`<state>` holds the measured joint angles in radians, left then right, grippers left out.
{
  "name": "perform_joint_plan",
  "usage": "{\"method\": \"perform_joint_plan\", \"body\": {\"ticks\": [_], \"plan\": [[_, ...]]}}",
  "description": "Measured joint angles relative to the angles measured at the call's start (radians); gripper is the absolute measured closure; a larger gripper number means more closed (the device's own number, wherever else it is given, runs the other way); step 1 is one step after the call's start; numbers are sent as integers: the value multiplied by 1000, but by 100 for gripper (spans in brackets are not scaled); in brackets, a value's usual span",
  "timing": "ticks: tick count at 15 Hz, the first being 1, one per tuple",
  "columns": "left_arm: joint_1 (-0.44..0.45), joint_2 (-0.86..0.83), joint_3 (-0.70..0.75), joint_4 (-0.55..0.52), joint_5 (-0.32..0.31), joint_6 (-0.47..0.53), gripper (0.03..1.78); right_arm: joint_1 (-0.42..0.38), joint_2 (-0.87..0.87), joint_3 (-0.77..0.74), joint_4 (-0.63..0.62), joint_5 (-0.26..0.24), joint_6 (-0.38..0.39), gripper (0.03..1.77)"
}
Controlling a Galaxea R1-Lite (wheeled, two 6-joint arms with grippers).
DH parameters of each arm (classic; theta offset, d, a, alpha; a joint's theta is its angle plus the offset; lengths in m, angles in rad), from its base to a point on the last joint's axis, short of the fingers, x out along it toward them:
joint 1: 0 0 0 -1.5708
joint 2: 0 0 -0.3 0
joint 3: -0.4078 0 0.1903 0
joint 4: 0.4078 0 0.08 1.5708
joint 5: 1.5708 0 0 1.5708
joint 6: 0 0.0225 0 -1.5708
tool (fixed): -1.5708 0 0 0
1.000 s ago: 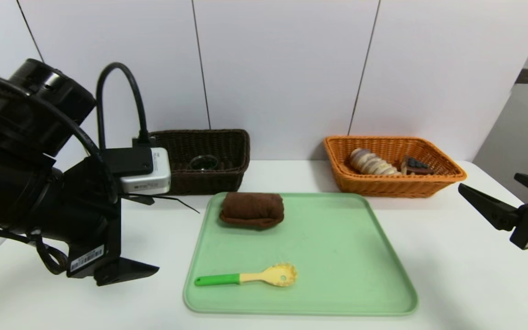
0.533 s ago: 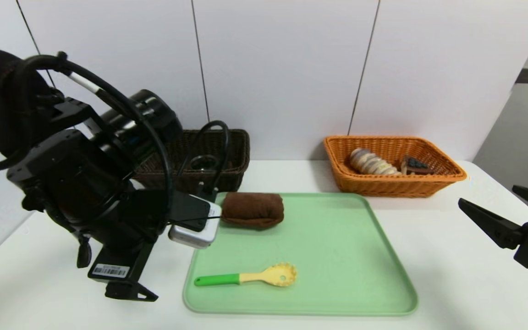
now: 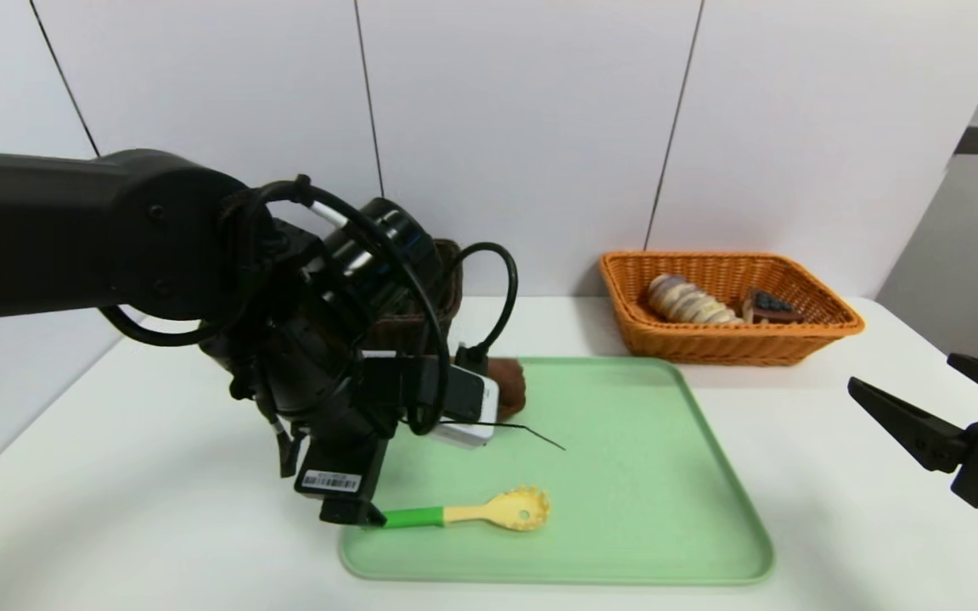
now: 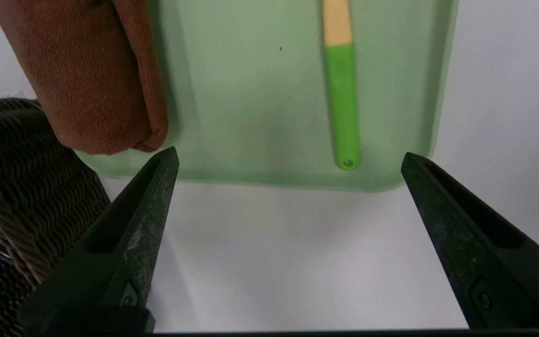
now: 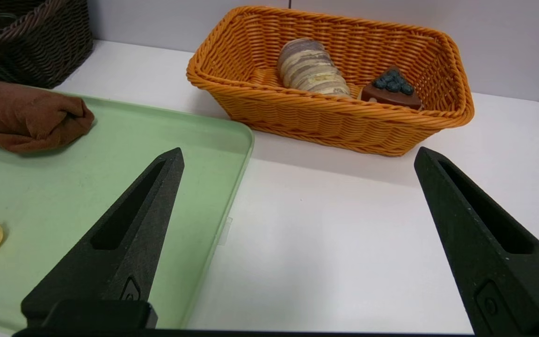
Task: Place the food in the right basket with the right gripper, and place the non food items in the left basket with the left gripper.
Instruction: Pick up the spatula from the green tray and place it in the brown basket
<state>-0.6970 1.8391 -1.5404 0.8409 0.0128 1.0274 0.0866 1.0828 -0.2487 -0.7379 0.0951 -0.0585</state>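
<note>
On the green tray (image 3: 625, 475) lie a rolled brown towel (image 4: 87, 70) and a spoon (image 3: 463, 512) with a green handle (image 4: 343, 103) and a yellow head. My left gripper (image 4: 289, 157) hangs open just outside the tray's left edge, its fingers (image 3: 353, 513) apart on either side of the handle's end and holding nothing. The left arm hides most of the towel (image 3: 510, 382) and the dark brown basket (image 3: 451, 280) in the head view. My right gripper (image 3: 905, 373) stays open and empty over the table at the far right.
The orange basket (image 3: 727, 344) at the back right holds a striped bread roll (image 3: 688, 301) and a chocolate cake slice (image 3: 767, 307). The dark basket (image 4: 17, 154) stands close beside the towel. Bare white table lies between the tray (image 5: 110, 154) and the right gripper (image 5: 298, 153).
My left arm has swung in from the far left and come down at the tray's left edge by the spoon handle. It now covers the towel and dark basket. The right gripper sank slightly.
</note>
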Motion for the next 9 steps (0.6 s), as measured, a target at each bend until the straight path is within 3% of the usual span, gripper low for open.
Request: {"method": "perform_joint_plan", "body": {"ticks": [6, 9], "plan": [[-32, 79, -47, 15, 31, -33, 12, 0, 1, -2, 0, 2, -4, 10], [-47, 75, -46, 71, 42, -49, 12, 4, 0, -4, 0, 2, -5, 10]]}}
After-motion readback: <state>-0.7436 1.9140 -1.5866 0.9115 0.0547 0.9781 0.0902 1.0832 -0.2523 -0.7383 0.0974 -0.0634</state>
